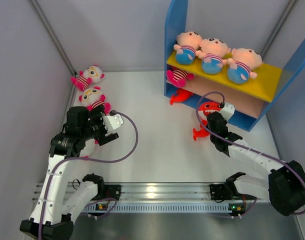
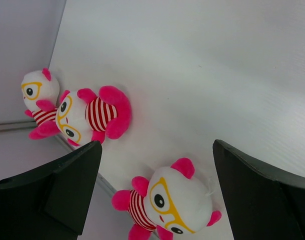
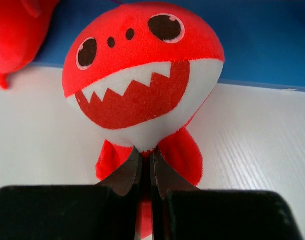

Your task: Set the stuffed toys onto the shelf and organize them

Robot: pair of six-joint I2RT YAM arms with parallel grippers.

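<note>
Right gripper [image 3: 145,162] jaws are clamped on a red fish toy [image 3: 142,75] right at the shelf [image 1: 175,30] base, far right of the worktop [image 1: 157,130]. Left gripper [image 2: 156,147] jaws are wide apart over a striped doll [image 2: 167,205] by the left edge; peach dolls [image 1: 212,50] sit up top.

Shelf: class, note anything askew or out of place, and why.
At the left end of the shelf, a striped doll overhangs the middle board and a red fish pokes off the base; the peach dolls on top sit in a row.
</note>
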